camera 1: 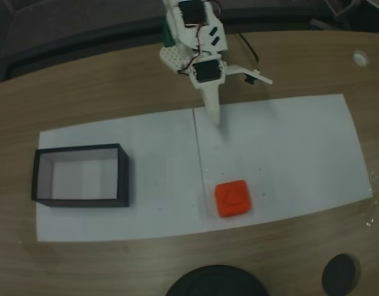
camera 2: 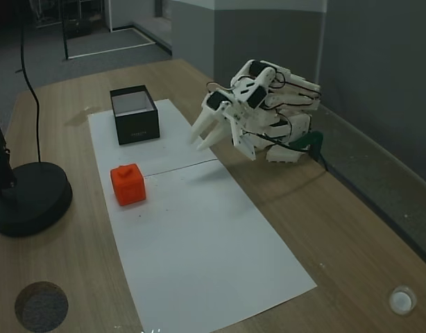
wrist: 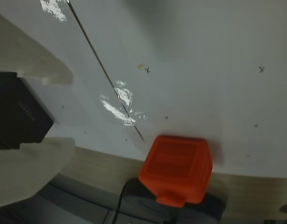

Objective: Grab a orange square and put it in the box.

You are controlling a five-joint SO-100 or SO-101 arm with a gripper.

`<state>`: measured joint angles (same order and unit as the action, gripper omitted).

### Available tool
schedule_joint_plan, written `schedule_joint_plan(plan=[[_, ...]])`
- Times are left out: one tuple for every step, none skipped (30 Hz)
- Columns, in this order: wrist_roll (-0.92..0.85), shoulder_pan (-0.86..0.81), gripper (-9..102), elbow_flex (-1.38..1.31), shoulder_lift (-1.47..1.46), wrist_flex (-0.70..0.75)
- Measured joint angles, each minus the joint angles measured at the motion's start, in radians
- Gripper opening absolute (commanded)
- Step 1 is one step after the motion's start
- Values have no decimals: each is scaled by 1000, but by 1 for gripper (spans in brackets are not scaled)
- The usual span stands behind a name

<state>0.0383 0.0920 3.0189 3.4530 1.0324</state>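
Observation:
The orange square (camera 1: 232, 198) lies on the white paper, right of the seam between two sheets in a fixed view. It also shows low in the wrist view (wrist: 178, 168) and near the paper's left edge in another fixed view (camera 2: 128, 184). The box (camera 1: 78, 150), black-walled and white inside, stands open-topped at the paper's left end (camera 2: 135, 125). My white gripper (camera 1: 216, 122) hangs above the paper near the seam, well short of the square. Its fingers are apart with nothing between them (camera 2: 198, 143). In the wrist view the gripper (wrist: 71, 109) frames a dark side of the box (wrist: 15, 114).
A large black round base (camera 1: 217, 280) and a small round hole are at the table's near edge. The base (camera 2: 29, 198) carries a thin stand and cable. A small white cap (camera 1: 360, 58) lies at the far right on the wooden table (camera 1: 115, 80).

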Motion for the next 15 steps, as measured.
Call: schedule_joint_plan(plan=[[0, 14, 19, -23, -6, -21], [0, 37, 18, -52, -9, -32], [0, 46, 18, -83, -9, -37], [9, 43, 18, -115, -9, -38], [28, 37, 18, -155, -9, -38], [46, 46, 19, -196, -9, -38], [58, 63, 20, -239, -11, -31], [64, 74, 22, -281, -17, -25], [67, 86, 24, -319, -41, -21], [67, 92, 28, -350, -77, -18], [67, 109, 31, -370, -112, -18], [67, 118, 33, -390, -161, -18], [67, 118, 35, -408, -219, -18], [74, 112, 36, -426, -285, -18], [77, 114, 36, -446, -356, -18]])
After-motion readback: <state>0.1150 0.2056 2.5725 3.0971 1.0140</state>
